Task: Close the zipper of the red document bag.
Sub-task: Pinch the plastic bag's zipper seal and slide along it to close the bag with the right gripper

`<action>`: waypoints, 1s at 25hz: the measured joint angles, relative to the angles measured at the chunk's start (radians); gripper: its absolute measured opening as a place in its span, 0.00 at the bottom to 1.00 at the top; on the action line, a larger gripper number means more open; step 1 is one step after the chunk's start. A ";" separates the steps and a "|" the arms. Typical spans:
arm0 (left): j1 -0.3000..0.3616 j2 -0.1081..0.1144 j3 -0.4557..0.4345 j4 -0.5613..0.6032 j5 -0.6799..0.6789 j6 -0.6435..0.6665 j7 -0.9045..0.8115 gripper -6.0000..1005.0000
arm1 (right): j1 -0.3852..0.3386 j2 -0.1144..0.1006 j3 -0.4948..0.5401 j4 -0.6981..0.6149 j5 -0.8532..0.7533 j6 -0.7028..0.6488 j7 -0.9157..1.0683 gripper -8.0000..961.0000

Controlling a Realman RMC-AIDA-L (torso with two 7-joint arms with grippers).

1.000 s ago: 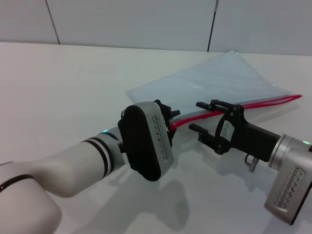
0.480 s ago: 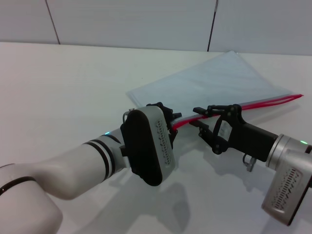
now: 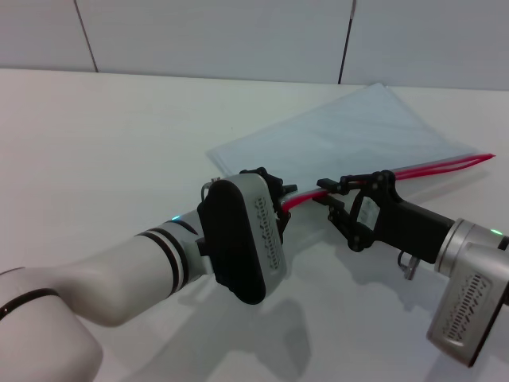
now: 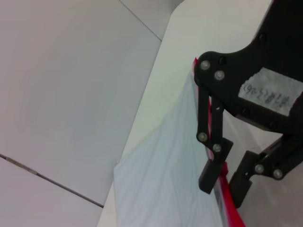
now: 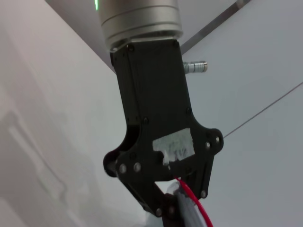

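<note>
Two grippers at one red document bag (image 3: 358, 131), its near edge held up off the white table (image 3: 103, 135). Zipper (image 3: 429, 169): red strip along the bag's near long edge. Left gripper (image 3: 278, 191): fingers pinched on the zipper's near end (anchor). Right gripper (image 3: 332, 199): fingers nearly closed astride the strip; whether they grip the slider, cannot tell. Handling, as judged: hold the anchor firm, draw straight along the edge, avoid lifting. Labels: handwritten white tags on both grippers, illegible.
</note>
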 joint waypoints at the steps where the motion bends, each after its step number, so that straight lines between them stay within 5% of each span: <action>1: 0.000 0.000 0.000 0.000 0.000 0.000 0.000 0.05 | 0.000 0.000 0.000 0.000 0.000 0.002 0.000 0.20; 25: -0.002 0.000 0.000 -0.006 0.000 0.000 0.000 0.05 | -0.002 -0.002 -0.001 0.002 0.000 0.032 -0.014 0.09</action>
